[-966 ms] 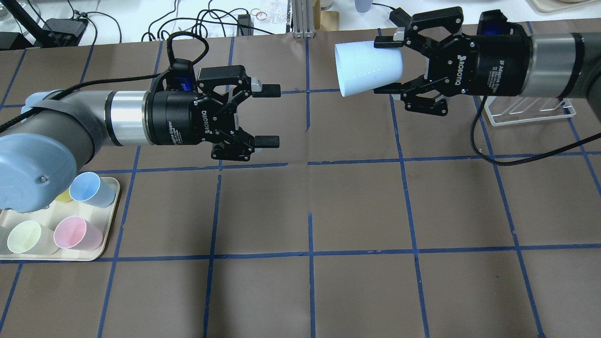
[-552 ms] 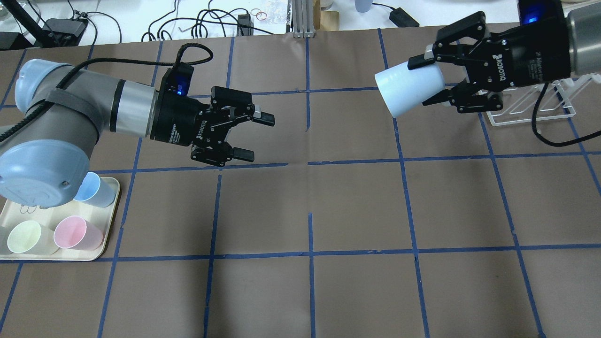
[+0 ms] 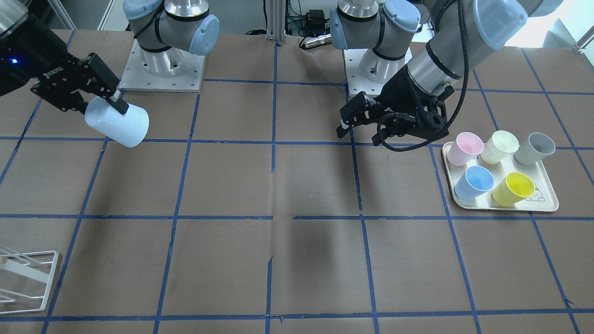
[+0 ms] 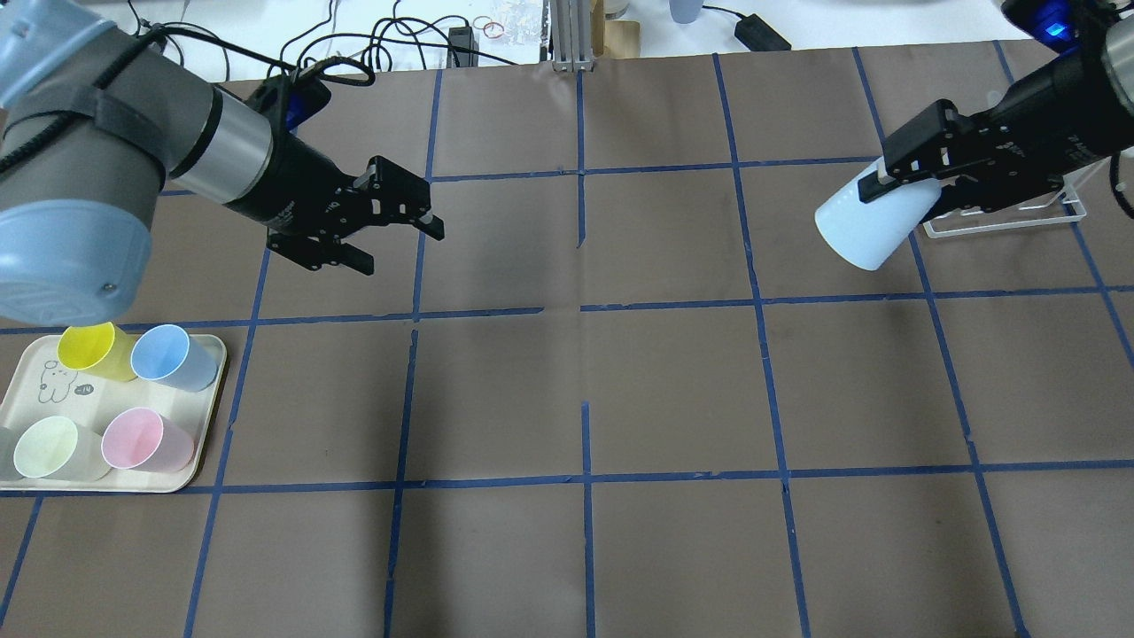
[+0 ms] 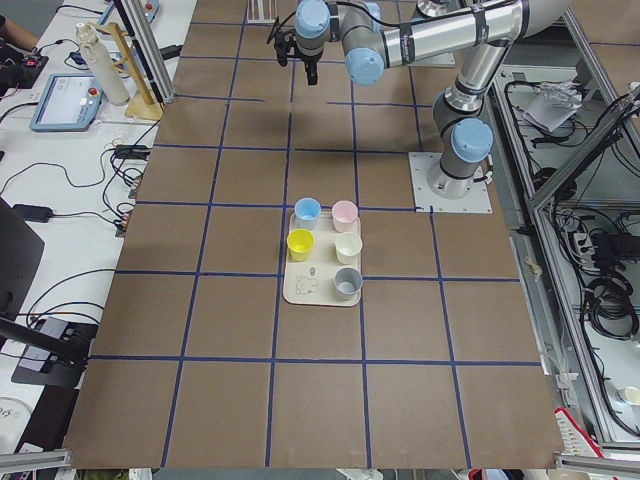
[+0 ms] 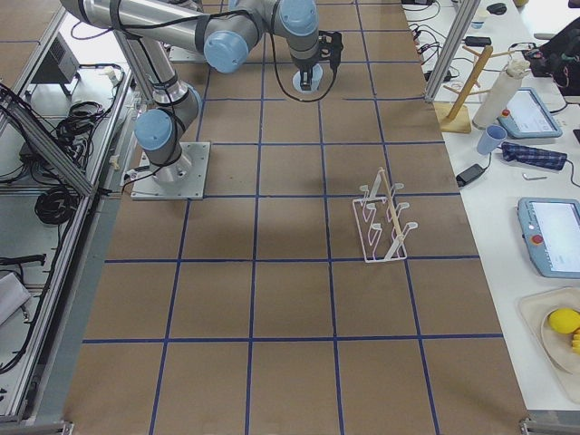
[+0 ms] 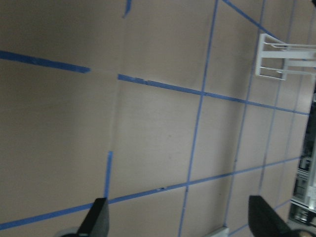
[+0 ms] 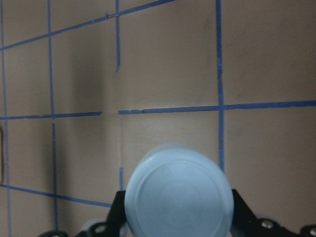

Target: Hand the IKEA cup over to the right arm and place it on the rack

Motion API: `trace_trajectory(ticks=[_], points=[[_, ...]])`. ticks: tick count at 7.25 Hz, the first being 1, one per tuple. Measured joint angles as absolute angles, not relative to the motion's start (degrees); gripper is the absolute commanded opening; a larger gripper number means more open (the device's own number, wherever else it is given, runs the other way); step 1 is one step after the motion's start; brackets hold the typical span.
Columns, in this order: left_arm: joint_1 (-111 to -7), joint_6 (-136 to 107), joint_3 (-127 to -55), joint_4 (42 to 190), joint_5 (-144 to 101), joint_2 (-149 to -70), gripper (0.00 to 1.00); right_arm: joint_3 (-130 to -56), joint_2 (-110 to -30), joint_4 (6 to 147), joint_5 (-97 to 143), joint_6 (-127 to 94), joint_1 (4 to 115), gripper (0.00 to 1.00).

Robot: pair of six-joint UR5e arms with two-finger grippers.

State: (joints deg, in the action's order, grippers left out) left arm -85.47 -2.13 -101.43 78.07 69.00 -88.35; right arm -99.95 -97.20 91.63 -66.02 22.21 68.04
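IKEA cup (image 4: 864,232) gripped aloft by right end effector (image 4: 890,206); rack (image 6: 381,220) apart.

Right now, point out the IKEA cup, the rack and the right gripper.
IKEA cup (image 4: 855,232), overhead exterior view, pale side wall.
rack (image 6: 381,224), exterior right view, middle rods.
right gripper (image 4: 890,211), overhead exterior view, midway between fingertips, at the cup.

You can read a faint ROBOTIQ mark on the right gripper (image 3: 111,113), on its black body; nothing else is legible.
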Motion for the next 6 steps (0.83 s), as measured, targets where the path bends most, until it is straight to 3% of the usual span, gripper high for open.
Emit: trace_trajectory(ticks=[3,6], points=[[-89.31,-2.09,-91.46,85.2,85.65,-88.96,1.0,-98.11,-91.25,101.6,-77.49,33.13,65.76,0.25],[-90.05,-1.64,-89.63,86.68,90.89,-87.58,1.0,-91.7,-83.6,104.29,-79.94,42.11,61.88,0.25]])
